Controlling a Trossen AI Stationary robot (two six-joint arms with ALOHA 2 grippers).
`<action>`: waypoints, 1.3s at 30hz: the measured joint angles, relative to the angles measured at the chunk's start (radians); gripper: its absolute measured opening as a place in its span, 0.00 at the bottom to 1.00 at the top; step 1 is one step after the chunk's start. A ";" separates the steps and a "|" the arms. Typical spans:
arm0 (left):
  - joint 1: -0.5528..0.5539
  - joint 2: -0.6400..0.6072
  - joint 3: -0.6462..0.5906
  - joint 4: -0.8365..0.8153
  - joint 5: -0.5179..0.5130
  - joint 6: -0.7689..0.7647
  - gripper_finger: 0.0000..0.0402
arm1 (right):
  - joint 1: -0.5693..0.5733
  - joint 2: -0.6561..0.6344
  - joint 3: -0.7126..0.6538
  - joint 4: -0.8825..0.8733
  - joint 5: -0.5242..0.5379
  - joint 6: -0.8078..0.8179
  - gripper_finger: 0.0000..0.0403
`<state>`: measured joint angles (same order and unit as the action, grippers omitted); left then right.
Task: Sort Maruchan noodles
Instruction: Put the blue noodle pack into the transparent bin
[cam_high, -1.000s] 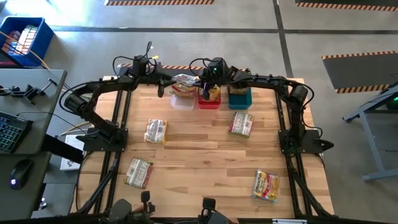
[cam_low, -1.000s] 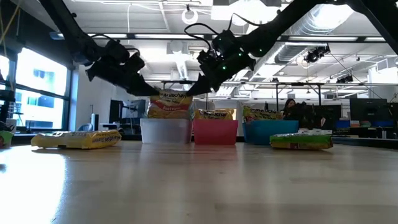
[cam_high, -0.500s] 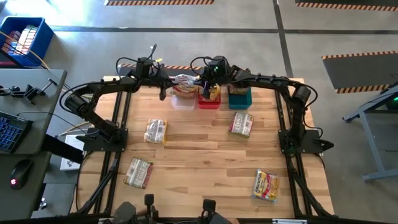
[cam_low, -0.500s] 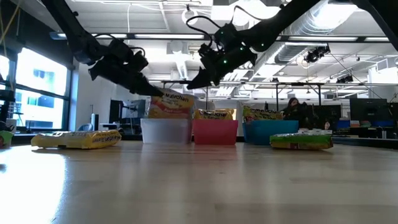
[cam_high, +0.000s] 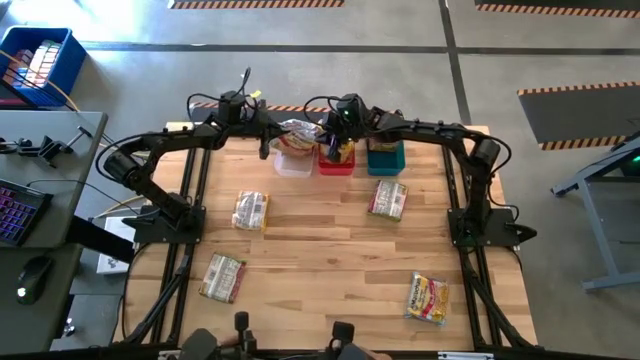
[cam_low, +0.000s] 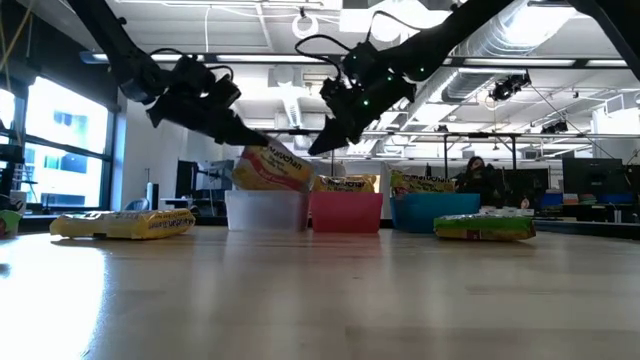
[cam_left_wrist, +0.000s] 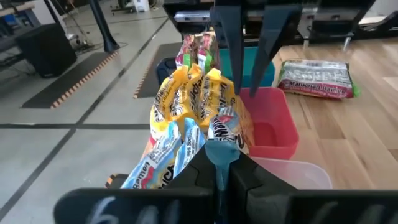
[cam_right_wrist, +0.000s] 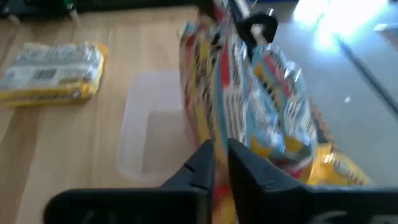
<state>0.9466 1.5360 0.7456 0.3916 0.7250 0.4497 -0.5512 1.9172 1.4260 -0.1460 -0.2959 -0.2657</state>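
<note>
Yellow packet (cam_low: 270, 168) up in air over clear bin (cam_low: 265, 210), far end of surface (cam_high: 330, 235). Left fingers (cam_left_wrist: 219, 167) clenched on its near edge. Right fingers (cam_right_wrist: 219, 163) at other end, slightly parted, hold unclear. Long axis runs arm to arm. Red bin (cam_high: 337, 160) just beside.

Robot body: two dark arms of slim black tubular links and chunky joints, looping black cables trailing along the wrists, small green lights glowing on the right wrist housing.
</note>
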 joint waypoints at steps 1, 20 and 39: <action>0.003 0.000 0.000 -0.004 0.001 -0.001 0.00 | -0.004 -0.003 0.000 -0.012 -0.005 0.004 0.11; -0.013 -0.001 0.000 -0.004 0.015 -0.022 0.00 | -0.034 0.159 0.000 0.189 -0.018 0.038 0.53; -0.013 -0.087 0.000 -0.002 0.073 -0.053 0.00 | -0.040 0.172 -0.001 0.271 -0.065 0.030 0.46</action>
<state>0.9337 1.4492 0.7456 0.3894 0.7976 0.3963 -0.5915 2.0892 1.4246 0.1251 -0.3606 -0.2360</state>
